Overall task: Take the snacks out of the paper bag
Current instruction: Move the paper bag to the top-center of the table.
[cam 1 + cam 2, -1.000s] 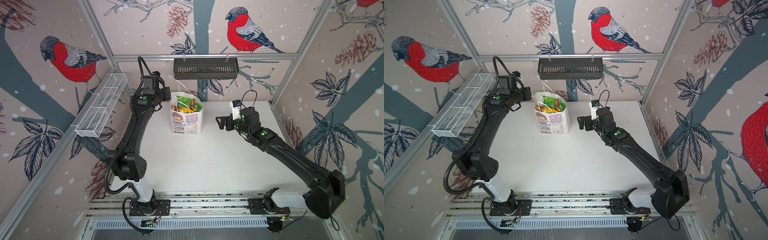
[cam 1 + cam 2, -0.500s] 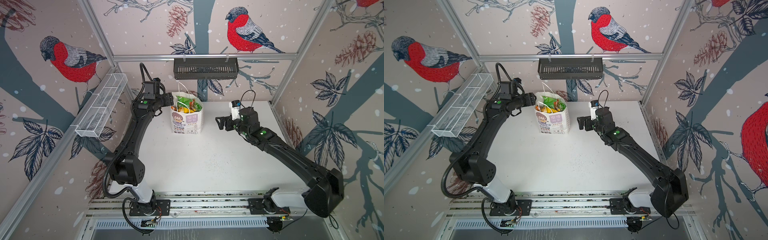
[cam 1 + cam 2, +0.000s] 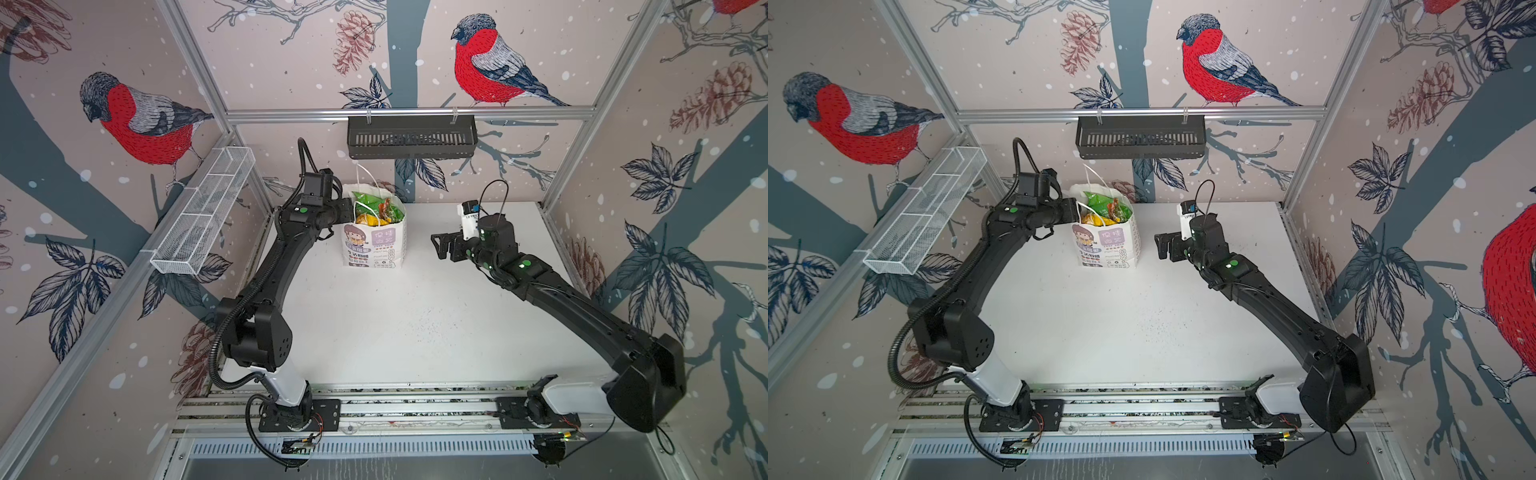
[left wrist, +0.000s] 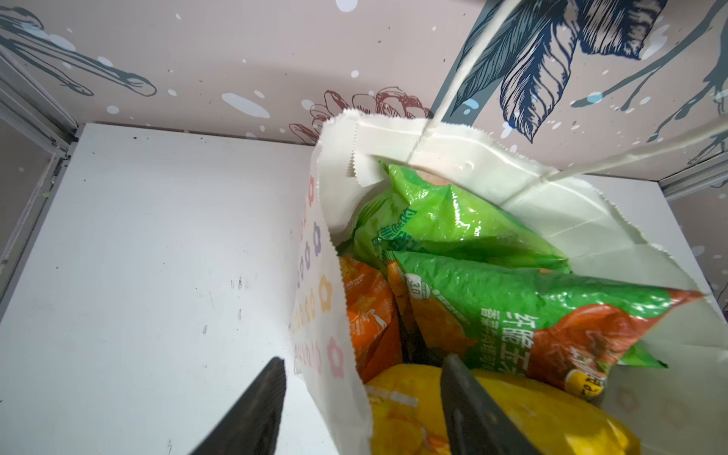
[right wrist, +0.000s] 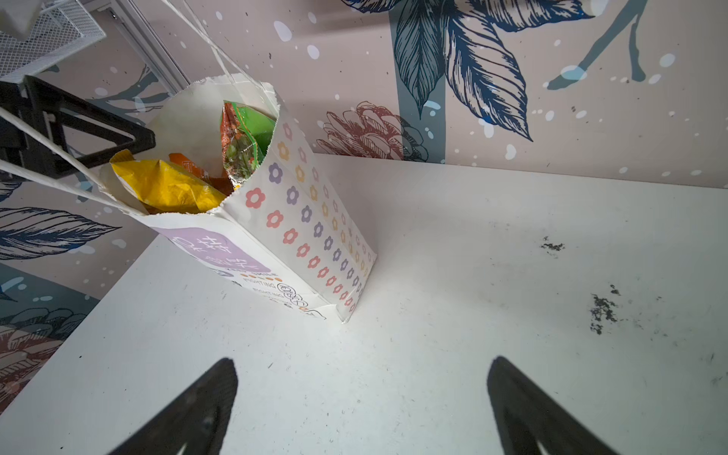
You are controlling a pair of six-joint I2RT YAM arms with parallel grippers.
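Observation:
The white paper bag (image 3: 374, 245) (image 3: 1106, 245) stands upright at the back of the table, and the snacks (image 3: 376, 210) (image 3: 1104, 208) fill its open mouth. In the left wrist view a plain green packet (image 4: 453, 220), a green and orange packet (image 4: 532, 311), an orange packet (image 4: 366, 311) and a yellow packet (image 4: 409, 409) show inside. My left gripper (image 4: 362, 359) (image 3: 351, 210) is open astride the bag's side wall (image 4: 323, 315), with one finger outside and one finger over the yellow packet. My right gripper (image 5: 363, 359) (image 3: 438, 245) hangs open and empty above the table, right of the bag (image 5: 299, 220).
A black slotted basket (image 3: 411, 137) hangs on the back wall above the bag. A white wire basket (image 3: 203, 216) is fixed to the left wall. The bag's white cord handles (image 4: 465, 67) stand up over its mouth. The white table (image 3: 395, 324) spreads out in front.
My left gripper was shut beside the bag; it has opened and moved right to the bag's mouth, over its side wall. The right arm has stayed still.

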